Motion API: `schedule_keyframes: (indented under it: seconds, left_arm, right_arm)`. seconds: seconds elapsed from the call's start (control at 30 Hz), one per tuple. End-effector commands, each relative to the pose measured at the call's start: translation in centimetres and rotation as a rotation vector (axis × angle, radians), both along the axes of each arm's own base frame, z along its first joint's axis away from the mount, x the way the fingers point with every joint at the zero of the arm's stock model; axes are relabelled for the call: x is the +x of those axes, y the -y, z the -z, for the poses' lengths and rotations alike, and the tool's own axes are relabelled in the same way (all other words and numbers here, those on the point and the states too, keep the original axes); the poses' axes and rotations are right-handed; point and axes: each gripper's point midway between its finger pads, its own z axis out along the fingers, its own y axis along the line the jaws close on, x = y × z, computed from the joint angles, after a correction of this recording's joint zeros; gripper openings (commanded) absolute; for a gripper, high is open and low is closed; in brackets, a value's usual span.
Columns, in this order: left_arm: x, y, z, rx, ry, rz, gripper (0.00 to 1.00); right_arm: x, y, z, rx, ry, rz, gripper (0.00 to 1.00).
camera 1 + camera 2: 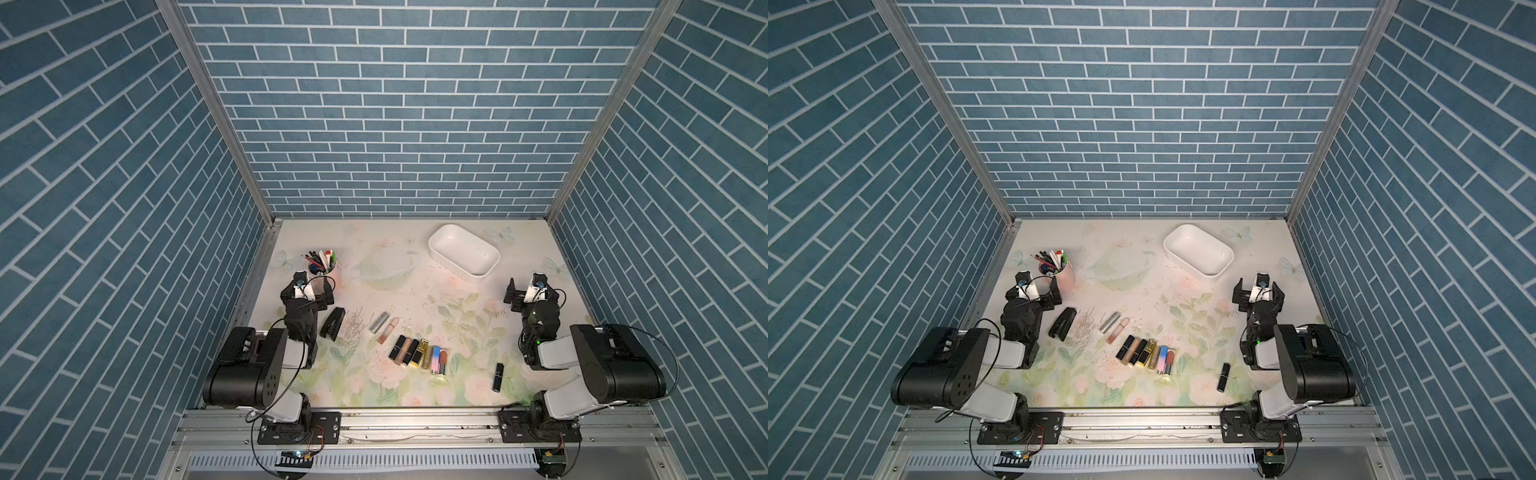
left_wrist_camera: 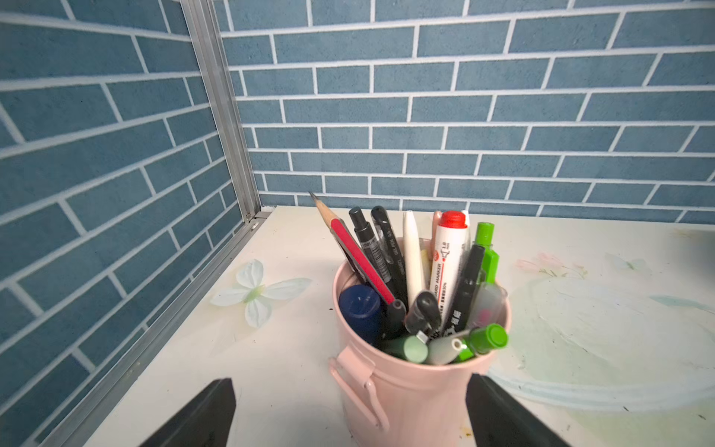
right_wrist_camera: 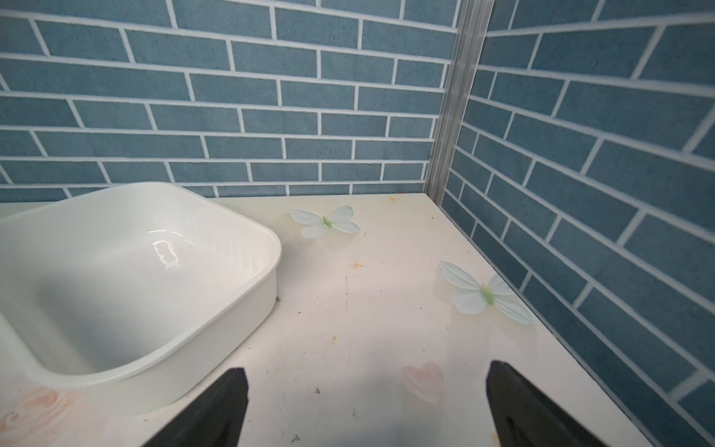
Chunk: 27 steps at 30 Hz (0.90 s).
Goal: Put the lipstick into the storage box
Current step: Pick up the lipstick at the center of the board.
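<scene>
Storage box (image 1: 457, 245), a shallow white tub with rounded corners, resting open on the flower-printed surface (image 1: 415, 291); its ridged base lies bare. The right claw (image 1: 532, 293) hangs just beside the box, off its right end and slightly nearer the robot's bases, with jaws spread wide and nothing between them. In the right wrist view a rounded corner of the box sits just beyond one black finger (image 3: 216, 410), apart from it. All the lipsticks lie outside the box, on the side toward the bases. A row of lipsticks (image 1: 419, 353), packed side by side, lies well apart from the box, nearer the bases and a little to its left. A silver tube (image 1: 378, 322) and a pale pink tube (image 1: 388, 330), side by side, lie between that row and the box's left end, though closer to the row. A lone black lipstick (image 1: 498, 377) lies well apart from the box, nearer the bases and roughly in line with its right end. The left claw (image 1: 309, 293), far to the box's left, is likewise spread wide and holds nothing. The pink pen cup (image 1: 328, 270) stands just ahead of it; whether they touch cannot be told. A black stapler (image 1: 332, 324) and a scatter of small pale bits (image 1: 353, 328) lie well to the box's left and nearer the bases.
</scene>
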Motion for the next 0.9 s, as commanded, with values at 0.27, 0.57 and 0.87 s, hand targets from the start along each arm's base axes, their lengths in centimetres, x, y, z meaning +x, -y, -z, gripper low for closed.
schedule_keyframes:
  seconds: [0.27,0.57,0.87]
  left_arm:
    - [0.07,-0.07,-0.45,-0.005,0.02,0.001,1.0]
    - [0.08,-0.1,-0.47,-0.005,0.021,0.0,1.0]
    - [0.55,-0.03,-0.59,-0.004,0.004,0.002,1.0]
  right_arm:
    - [0.0,0.14,-0.45,0.008,0.023,0.011,1.0]
    - [-0.03,0.16,-0.38,0.008,0.021,0.012,1.0]
    - [-0.3,0.45,-1.06,0.016,0.036,0.03,0.97]
